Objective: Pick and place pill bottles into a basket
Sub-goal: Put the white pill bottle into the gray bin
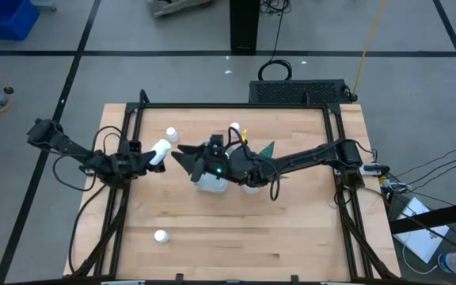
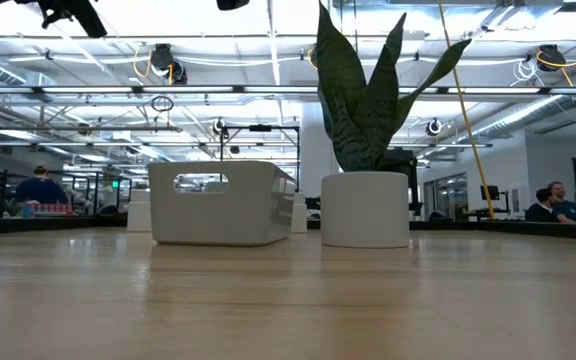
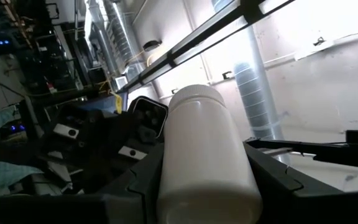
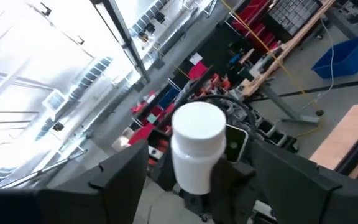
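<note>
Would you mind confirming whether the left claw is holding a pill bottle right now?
Yes, the left claw is shut on a white pill bottle, which stands between its fingers in the left wrist view.

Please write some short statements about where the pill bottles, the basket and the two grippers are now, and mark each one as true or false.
1. The left gripper has its jaws shut on a pill bottle. True.
2. The right gripper is empty. False: its jaws hold a second bottle.
3. Other bottles stand on the table, apart from both arms. True.
4. The basket lies on the floor. False: it stands on the table, beside the plant pot.
</note>
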